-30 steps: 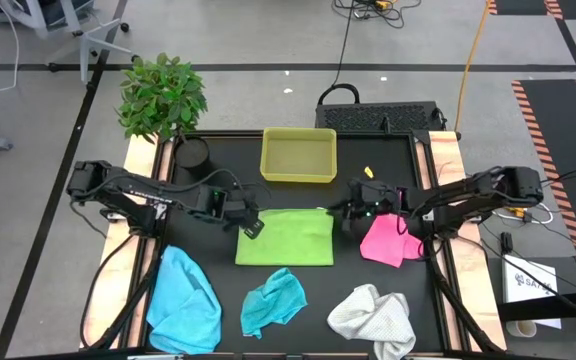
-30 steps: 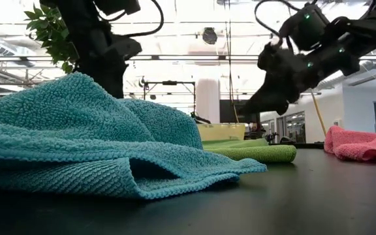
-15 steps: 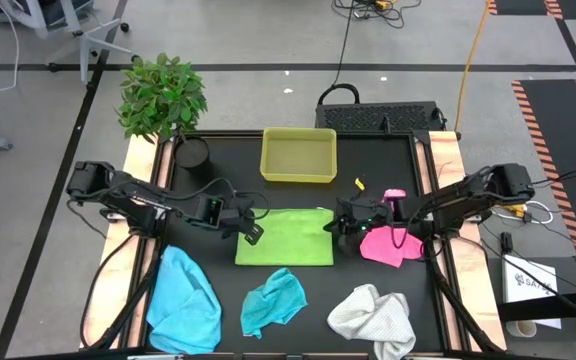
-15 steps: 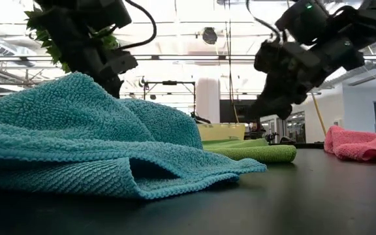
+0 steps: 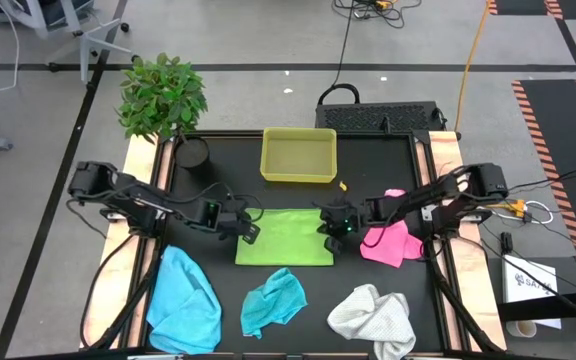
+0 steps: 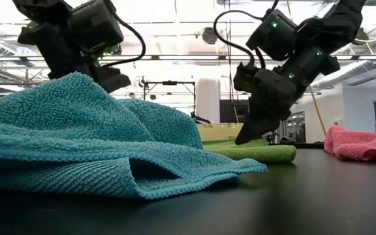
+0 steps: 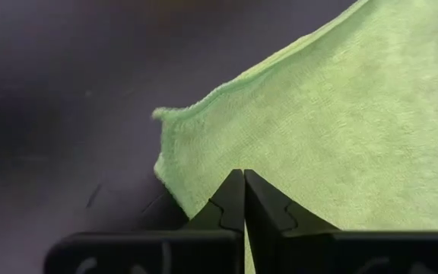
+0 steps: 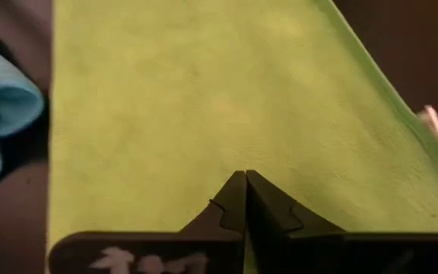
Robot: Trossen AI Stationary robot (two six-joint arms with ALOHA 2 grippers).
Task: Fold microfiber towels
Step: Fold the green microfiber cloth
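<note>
A lime green towel (image 5: 286, 238) lies flat as a folded rectangle mid-table. My left gripper (image 5: 251, 231) is shut and low over its left edge, near a corner (image 7: 160, 114). My right gripper (image 5: 332, 232) is shut, slanting down over the towel's right edge (image 6: 266, 153). A pink towel (image 5: 386, 240) lies crumpled to the right. A light blue towel (image 5: 183, 300), a teal towel (image 5: 273, 300) and a white towel (image 5: 373, 318) lie bunched along the near edge. In the low view the teal towel (image 6: 77, 143) hides my left fingertips. My left gripper (image 7: 243, 173) points steeply down with shut tips over the green towel just inside its left edge; I cannot tell whether they touch the cloth. My right gripper (image 8: 245, 173) slants down from the table's right, its shut tips (image 6: 239, 141) at the towel's top surface; whether they touch cannot be told.
A yellow-green plastic tray (image 5: 299, 156) stands at the far middle. A black cup (image 5: 193, 155) and a potted plant (image 5: 163, 95) are at the far left. Bare black tabletop (image 5: 378, 185) shows between the tray and the pink towel.
My right gripper has gone toward the table's left, from beside the pink towel to the green towel's right edge, sinking and tipping further down. My left gripper has sunk toward the towel's left edge. The towels have kept still.
</note>
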